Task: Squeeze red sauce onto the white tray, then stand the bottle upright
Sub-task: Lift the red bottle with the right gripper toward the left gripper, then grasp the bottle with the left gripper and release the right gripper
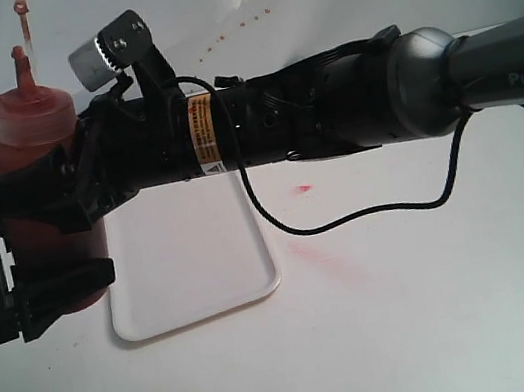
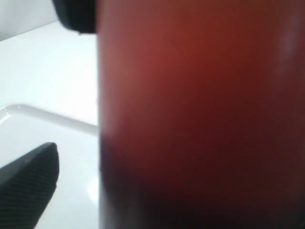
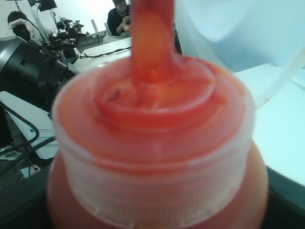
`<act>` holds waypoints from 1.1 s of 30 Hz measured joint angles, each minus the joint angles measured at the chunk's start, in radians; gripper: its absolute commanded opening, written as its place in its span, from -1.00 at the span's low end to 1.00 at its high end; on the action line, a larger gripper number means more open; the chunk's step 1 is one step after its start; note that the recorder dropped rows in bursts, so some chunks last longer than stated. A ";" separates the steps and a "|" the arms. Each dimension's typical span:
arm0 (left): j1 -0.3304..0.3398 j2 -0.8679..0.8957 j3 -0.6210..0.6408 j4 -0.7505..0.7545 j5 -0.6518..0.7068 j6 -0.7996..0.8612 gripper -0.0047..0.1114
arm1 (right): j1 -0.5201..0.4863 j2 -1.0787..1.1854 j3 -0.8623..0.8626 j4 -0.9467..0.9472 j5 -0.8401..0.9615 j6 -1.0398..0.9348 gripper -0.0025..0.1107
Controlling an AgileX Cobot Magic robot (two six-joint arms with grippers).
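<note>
The bottle [image 1: 28, 136], tinted dark red, stands upright over the left end of the white tray [image 1: 204, 267]. Its nozzle points up and its tethered tip cap [image 1: 22, 15] hangs above it. My right gripper [image 1: 37, 159] reaches across from the right and is shut on the bottle's upper body. In the right wrist view the pale cap [image 3: 152, 157] fills the frame, with dark fingers [image 3: 19, 205] at its sides. My left gripper [image 1: 56, 263] straddles the bottle's lower part and is open. One finger [image 2: 28, 186] stands clear of the bottle [image 2: 200, 114], with tray [image 2: 47, 119] showing between them. A small drop of red sauce [image 1: 303, 189] lies on the table right of the tray.
A faint pink smear [image 1: 326, 258] marks the table near the tray's right corner. Red specks [image 1: 251, 20] dot the white backdrop. The right arm [image 1: 328, 108] and its black cable [image 1: 348, 221] span the scene above the tray.
</note>
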 measured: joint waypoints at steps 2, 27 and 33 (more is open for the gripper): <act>-0.032 0.000 0.000 0.009 0.014 0.000 0.39 | 0.000 0.000 0.000 0.000 -0.008 -0.005 -0.96; -0.139 0.006 0.002 -0.073 0.199 0.077 -0.92 | -0.010 -0.007 -0.012 -0.132 0.050 -0.019 0.90; -0.143 -0.050 0.002 -0.066 0.408 0.111 -0.92 | -0.010 -0.010 -0.012 -0.403 0.177 0.019 0.90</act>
